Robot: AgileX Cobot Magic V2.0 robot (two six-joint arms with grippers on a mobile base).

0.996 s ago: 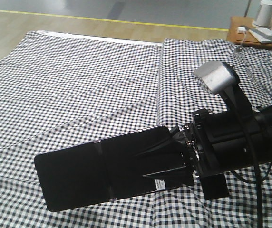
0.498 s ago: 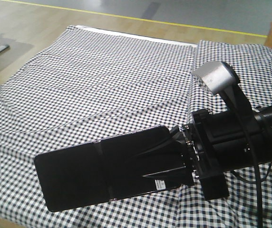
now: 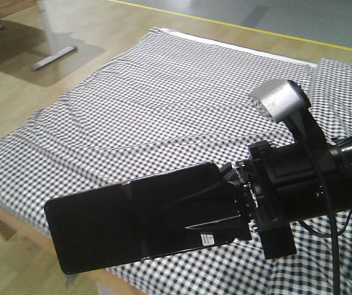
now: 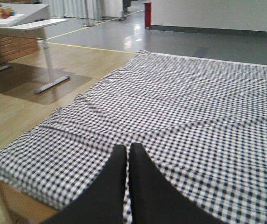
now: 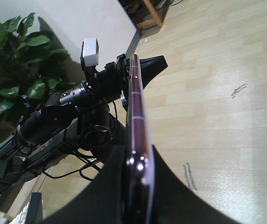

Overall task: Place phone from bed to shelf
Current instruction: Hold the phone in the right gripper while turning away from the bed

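Gingham bed (image 3: 164, 92) lies beneath the phone (image 3: 102, 227), which the right hand (image 3: 200, 206) clamps by one end, clear of it; stiff, glossy and probably slick, it wants flat pressure on both faces, not its crease, while the left hand (image 4: 126, 177) is closed, empty.

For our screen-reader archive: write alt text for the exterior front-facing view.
The right gripper holds the phone, a flat glossy black slab with a centre crease, out over the bed, which is covered in black-and-white check cloth. Pale wood floor and a grey table leg show at upper left.
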